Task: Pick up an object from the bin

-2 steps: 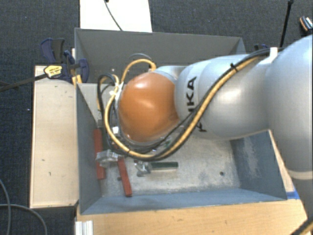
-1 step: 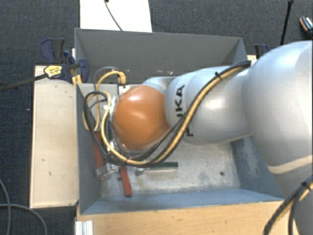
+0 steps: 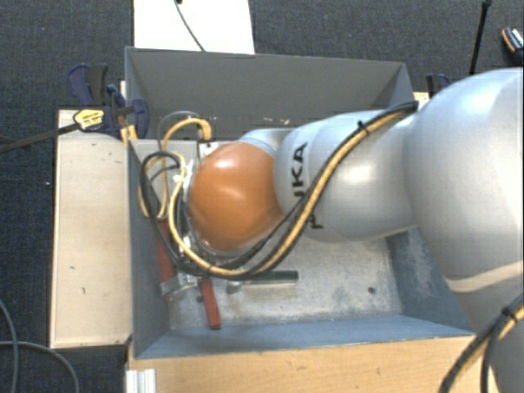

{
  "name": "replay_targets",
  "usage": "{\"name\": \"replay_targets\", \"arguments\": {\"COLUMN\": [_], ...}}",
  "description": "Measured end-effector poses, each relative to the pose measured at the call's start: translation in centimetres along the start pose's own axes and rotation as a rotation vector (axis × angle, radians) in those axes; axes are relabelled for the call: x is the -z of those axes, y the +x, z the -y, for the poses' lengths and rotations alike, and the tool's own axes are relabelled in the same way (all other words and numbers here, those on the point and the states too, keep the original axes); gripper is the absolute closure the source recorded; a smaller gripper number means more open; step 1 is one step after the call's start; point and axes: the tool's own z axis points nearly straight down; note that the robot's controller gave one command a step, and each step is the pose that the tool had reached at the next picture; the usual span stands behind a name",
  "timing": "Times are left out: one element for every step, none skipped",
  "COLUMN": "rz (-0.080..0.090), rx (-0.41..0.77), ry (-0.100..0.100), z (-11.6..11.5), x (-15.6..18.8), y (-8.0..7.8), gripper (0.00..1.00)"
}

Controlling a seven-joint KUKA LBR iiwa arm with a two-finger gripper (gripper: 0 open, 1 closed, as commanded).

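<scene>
Under the orange cover (image 3: pixel 233 195): one red stick (image 3: pixel 211 308), one dark bar (image 3: pixel 266 277) beside it. Gripper (image 3: pixel 187 285) there; its grip cannot be told.

Grey bin (image 3: pixel 270 80) here, sheet metal, walls matt and even; its floor looks rough, speckled, scuffed. Orange cover (image 3: pixel 233 195) on the wrist is smooth and glossy; the arm (image 3: pixel 368 178) has a smooth silvery shell with a satin sheen; the cables (image 3: pixel 385 121) look rubbery; the red strip (image 3: pixel 210 305) on the floor looks dull, matt.
</scene>
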Motion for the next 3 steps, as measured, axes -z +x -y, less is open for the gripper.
{"name": "replay_targets", "arguments": {"rz": [-0.001, 0.001, 0.002], "rx": [-0.004, -0.015, -0.025], "ry": [-0.002, 0.000, 0.005], "z": [0.0, 0.0, 0.0], "x": [0.0, 0.7, 2.4], "y": [0.0, -0.1, -0.1], "gripper": [1.00, 1.00, 1.00]}}
